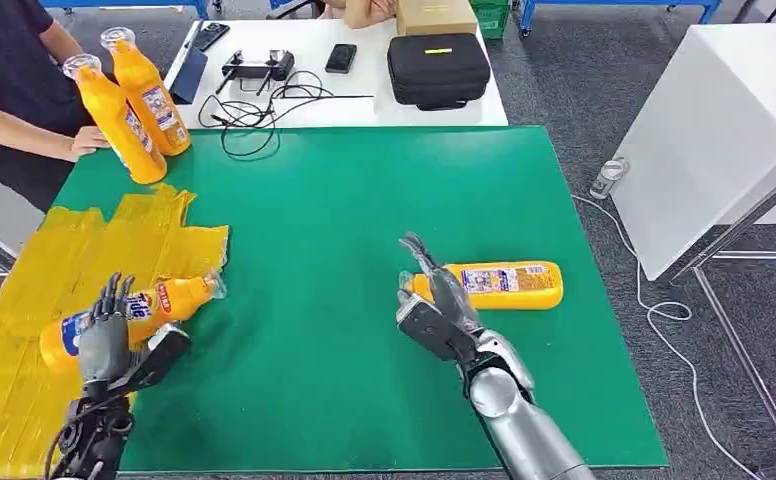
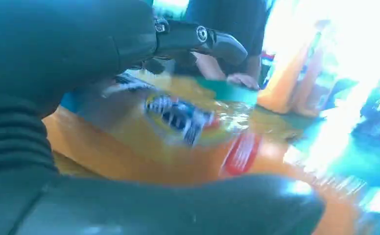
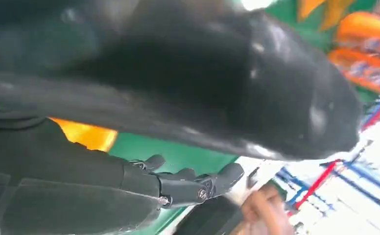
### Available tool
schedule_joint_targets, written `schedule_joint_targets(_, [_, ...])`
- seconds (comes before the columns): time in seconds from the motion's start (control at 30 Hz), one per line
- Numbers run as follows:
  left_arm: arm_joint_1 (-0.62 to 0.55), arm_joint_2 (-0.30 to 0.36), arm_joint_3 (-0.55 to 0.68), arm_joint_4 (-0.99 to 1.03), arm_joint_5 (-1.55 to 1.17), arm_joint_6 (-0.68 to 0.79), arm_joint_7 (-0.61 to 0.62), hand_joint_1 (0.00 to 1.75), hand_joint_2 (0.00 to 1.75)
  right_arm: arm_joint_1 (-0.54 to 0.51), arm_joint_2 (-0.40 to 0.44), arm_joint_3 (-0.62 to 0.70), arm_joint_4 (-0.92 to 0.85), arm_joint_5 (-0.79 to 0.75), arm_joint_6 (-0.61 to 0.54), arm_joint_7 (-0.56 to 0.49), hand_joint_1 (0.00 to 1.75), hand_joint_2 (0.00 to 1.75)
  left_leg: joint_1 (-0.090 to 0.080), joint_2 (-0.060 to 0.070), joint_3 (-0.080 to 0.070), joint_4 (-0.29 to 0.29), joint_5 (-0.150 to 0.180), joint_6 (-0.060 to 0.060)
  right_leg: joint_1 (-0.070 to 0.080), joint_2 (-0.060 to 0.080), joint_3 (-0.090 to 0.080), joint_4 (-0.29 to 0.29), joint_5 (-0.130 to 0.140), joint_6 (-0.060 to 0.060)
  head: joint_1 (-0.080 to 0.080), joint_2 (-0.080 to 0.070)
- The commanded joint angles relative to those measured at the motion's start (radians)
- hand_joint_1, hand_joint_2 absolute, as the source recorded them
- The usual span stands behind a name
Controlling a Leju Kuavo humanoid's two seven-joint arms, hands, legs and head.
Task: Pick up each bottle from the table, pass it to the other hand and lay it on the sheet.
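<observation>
On the sheet (image 1: 24, 300), bottle (image 1: 129, 318) cap up-right.

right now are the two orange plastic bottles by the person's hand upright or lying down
Upright. Both orange plastic bottles stand on their bases at the green mat's far left corner, caps up, beside the person's hand.

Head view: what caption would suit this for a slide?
Left hand lets go of a bottle on the yellow sheet; right hand reaches another bottle.
</observation>
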Motion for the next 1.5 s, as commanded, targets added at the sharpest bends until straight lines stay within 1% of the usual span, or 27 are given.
schedule_joint_targets(0.03, [0.024,0.005,-0.216,-0.192,0.421,-0.151,-0.013,0.0,0.0,-0.003,-0.093,-0.069,-0.093,0.087,0.018,0.045,0.0,0.0,0.0,-0.001,-0.002,0.001,0.0,0.0,0.0,-0.003,-0.001,0.0,0.0,0.001,0.0,0.0])
schedule_joint_targets(0.17, [0.027,0.008,-0.231,-0.187,0.437,-0.14,-0.013,0.0,0.0,-0.003,-0.084,-0.073,-0.088,0.092,0.022,0.044,0.0,0.0,0.0,-0.001,-0.001,0.001,0.0,0.0,0.0,-0.002,0.0,0.0,0.0,0.001,0.0,0.0])
schedule_joint_targets(0.2, [0.045,0.008,-0.244,-0.24,0.497,-0.165,-0.013,0.0,0.0,-0.001,-0.087,-0.07,-0.09,0.119,0.005,0.05,0.0,0.0,0.0,0.0,0.0,0.001,-0.001,0.0,0.0,-0.002,0.0,0.0,0.0,0.001,0.0,0.0])
schedule_joint_targets(0.23, [0.082,0.011,-0.284,-0.348,0.603,-0.201,-0.013,0.0,0.0,0.007,-0.102,-0.077,-0.105,0.15,-0.012,0.07,0.0,1.75,0.0,0.001,-0.001,0.001,-0.001,0.0,0.0,-0.001,0.0,0.0,0.0,0.001,0.0,0.0])
schedule_joint_targets(0.27, [0.116,0.013,-0.303,-0.443,0.686,-0.214,-0.013,0.0,0.0,0.023,-0.134,-0.092,-0.135,0.166,0.001,0.089,0.0,1.75,0.0,0.001,0.0,0.001,-0.001,0.0,0.0,-0.001,0.0,0.0,-0.001,0.002,0.0,0.0])
schedule_joint_targets(0.33, [0.177,0.01,-0.29,-0.61,0.773,-0.255,0.002,0.0,0.0,0.044,-0.212,-0.078,-0.167,0.223,0.05,0.107,0.0,1.75,0.0,-0.001,-0.002,0.001,-0.001,0.0,0.0,-0.003,-0.001,0.0,-0.001,0.001,0.0,0.0])
schedule_joint_targets(0.37, [0.212,0.011,-0.27,-0.699,0.853,-0.314,0.036,0.0,0.0,0.062,-0.246,-0.087,-0.183,0.252,0.062,0.112,0.0,1.75,0.001,-0.002,-0.001,0.002,-0.002,0.0,0.001,-0.005,0.0,0.0,-0.002,0.002,0.0,0.0])
schedule_joint_targets(0.43, [0.239,0.018,-0.257,-0.755,0.896,-0.342,0.041,0.0,0.0,0.093,-0.276,-0.109,-0.208,0.297,0.086,0.133,0.0,1.75,0.0,-0.002,-0.002,0.001,-0.001,0.0,0.0,-0.003,-0.001,0.0,-0.001,0.002,0.0,0.0])
schedule_joint_targets(0.53, [0.235,0.01,-0.255,-0.747,0.902,-0.349,0.038,0.0,0.0,0.124,-0.285,-0.128,-0.226,0.319,0.103,0.15,0.0,1.75,0.0,-0.002,-0.004,0.001,-0.001,0.001,0.0,-0.003,-0.002,0.0,-0.001,0.002,0.0,0.0])
schedule_joint_targets(0.67, [0.229,0.009,-0.256,-0.736,0.903,-0.348,0.034,0.0,0.0,0.123,-0.28,-0.126,-0.229,0.323,0.104,0.151,0.0,1.75,-0.002,0.001,-0.003,0.001,-0.002,0.0,-0.002,-0.001,-0.002,0.0,-0.001,0.002,0.0,0.0])
schedule_joint_targets(0.83, [0.175,0.003,-0.277,-0.636,0.89,-0.356,0.032,0.0,0.0,0.134,-0.27,-0.122,-0.206,0.398,0.135,0.213,0.0,1.75,-0.002,-0.001,-0.002,0.0,-0.001,0.0,-0.002,-0.003,-0.001,-0.001,0.0,0.001,0.0,0.0])
schedule_joint_targets(0.9, [0.157,-0.008,-0.282,-0.614,0.885,-0.348,0.032,0.0,0.0,0.097,-0.256,-0.108,-0.137,0.445,0.144,0.235,0.0,1.75,-0.001,-0.001,-0.001,0.0,-0.001,0.0,-0.002,-0.003,-0.001,-0.001,0.0,0.002,0.0,0.0])
schedule_joint_targets(1.03, [0.182,-0.017,-0.273,-0.66,0.887,-0.347,0.051,0.0,0.0,-0.014,-0.226,-0.099,0.024,0.544,0.11,0.237,0.0,1.75,-0.001,0.003,-0.001,0.0,-0.001,0.0,-0.002,0.001,-0.001,-0.001,0.001,0.002,0.0,0.0])
schedule_joint_targets(1.1, [0.187,-0.022,-0.267,-0.666,0.891,-0.356,0.054,0.0,0.0,-0.079,-0.227,-0.084,0.103,0.576,0.09,0.23,0.0,1.75,-0.001,0.005,0.0,0.0,-0.001,0.0,-0.002,0.002,-0.001,-0.001,0.001,0.002,0.0,0.0])
schedule_joint_targets(1.13, [0.188,-0.024,-0.266,-0.667,0.892,-0.36,0.056,0.0,0.0,-0.135,-0.229,-0.064,0.17,0.599,0.064,0.223,0.0,1.75,-0.001,0.005,-0.001,0.0,-0.001,0.0,-0.002,0.002,-0.002,-0.001,0.001,0.002,0.0,0.0])
schedule_joint_targets(1.2, [0.181,-0.022,-0.268,-0.653,0.894,-0.367,0.056,0.0,0.0,-0.201,-0.226,-0.053,0.246,0.593,0.049,0.198,0.0,1.75,-0.001,0.006,-0.001,0.001,-0.001,0.0,-0.002,0.003,-0.002,0.0,0.001,0.002,0.0,0.0])
schedule_joint_targets(1.23, [0.174,-0.02,-0.268,-0.652,0.894,-0.368,0.056,0.0,0.0,-0.216,-0.229,-0.054,0.25,0.593,0.051,0.199,0.0,1.75,-0.002,0.005,-0.002,0.0,-0.001,0.001,-0.003,0.003,-0.003,0.0,0.001,0.002,0.0,0.0])
schedule_joint_targets(1.33, [0.156,-0.006,-0.273,-0.616,0.906,-0.371,0.043,0.0,0.0,-0.286,-0.233,-0.022,0.354,0.587,0.022,0.151,0.0,1.75,-0.002,0.004,-0.002,0.0,-0.001,0.001,-0.003,0.001,-0.002,0.0,0.001,0.002,0.0,0.0])
schedule_joint_targets(1.5, [0.174,0.019,-0.261,-0.609,0.949,-0.38,0.027,0.0,0.0,-0.358,-0.243,0.026,0.436,0.565,0.056,0.113,0.0,1.75,-0.002,0.004,-0.001,0.001,-0.001,0.0,-0.003,0.002,-0.002,0.0,0.001,0.002,0.0,0.0])
